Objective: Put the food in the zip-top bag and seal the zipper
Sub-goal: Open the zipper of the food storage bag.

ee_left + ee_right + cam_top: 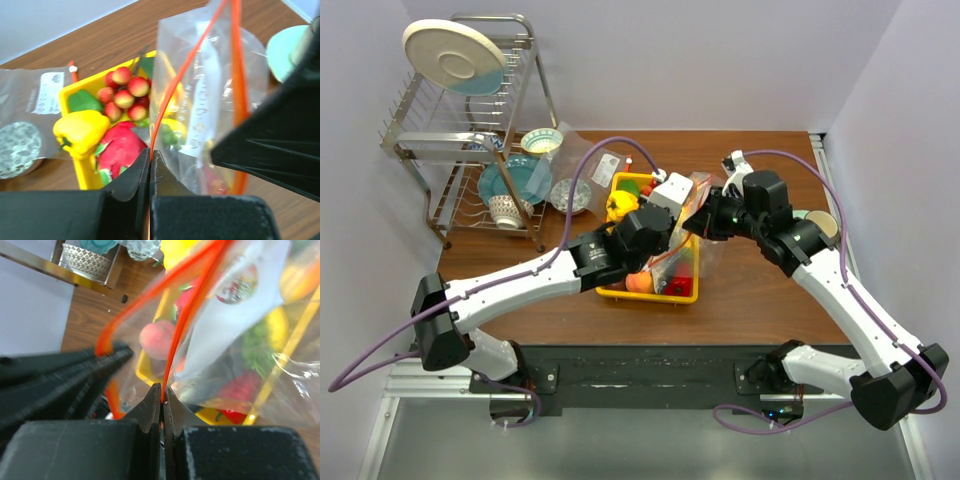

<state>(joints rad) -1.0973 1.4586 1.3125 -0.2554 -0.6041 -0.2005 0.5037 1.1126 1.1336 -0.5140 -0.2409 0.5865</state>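
My left jaws and right jaws each pinch the zipper (235, 75), holding the zip-top bag (205, 90) above the yellow tray (670, 297) at counter centre; its strip runs lengthwise between them, mouth gaping.

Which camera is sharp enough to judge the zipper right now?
Right wrist: the zipper is smeared, out of focus near the lens. Left wrist: sharper, the strip traceable above the left gripper, some glare. Top external: evenly lit, sharp, but the arms hide most of it.
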